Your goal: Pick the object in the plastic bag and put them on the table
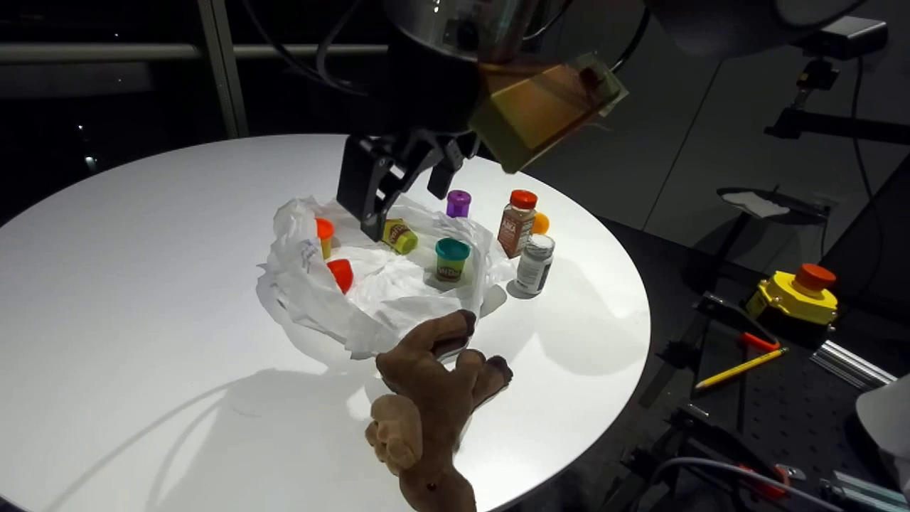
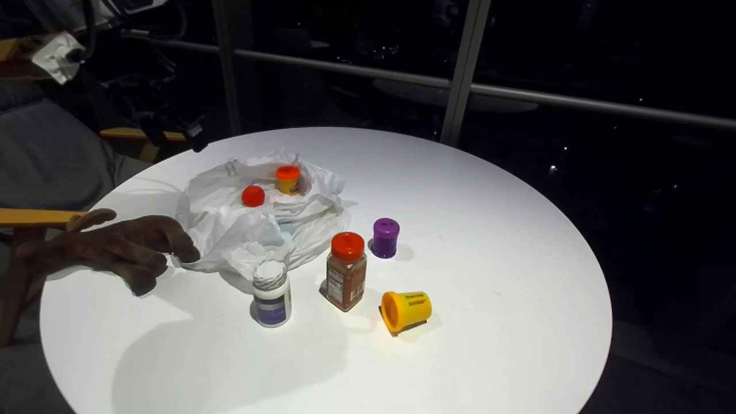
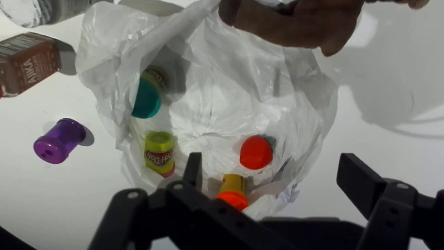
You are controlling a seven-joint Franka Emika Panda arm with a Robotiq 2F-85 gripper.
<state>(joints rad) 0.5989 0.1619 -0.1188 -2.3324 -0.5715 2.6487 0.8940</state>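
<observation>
– Nearest in the wrist view is the gripper (image 3: 273, 166), its black fingers (image 3: 360, 184) spread wide and holding nothing.

– What should it go for?

– Probably something from the plastic bag (image 3: 211, 100), which lies open on the table (image 2: 489, 247). I'd take the red piece (image 3: 256, 152): it shows between the fingers and seems clear of the folds. Centre over it, come straight down, keep the fingertips off the film. Close on the piece alone, then lift slowly and check no plastic rides up. The orange-capped tub (image 3: 233, 191) sits near the rim, where a finger could snag.

– And the count?

– Four in the bag: one red piece, one orange-capped tub, one yellow tub (image 3: 159, 152), tilted, one teal-lidded tub (image 1: 451, 260), upright. Out on the table: one red-capped jar (image 2: 347, 271), one purple jar (image 2: 385, 237), one white bottle (image 2: 271, 294), one yellow cup (image 2: 411, 309) on its side.

– And the plush toy (image 1: 434, 398)?

– Just one, brown, beside the bag; whether they touch, I can't tell.
</observation>
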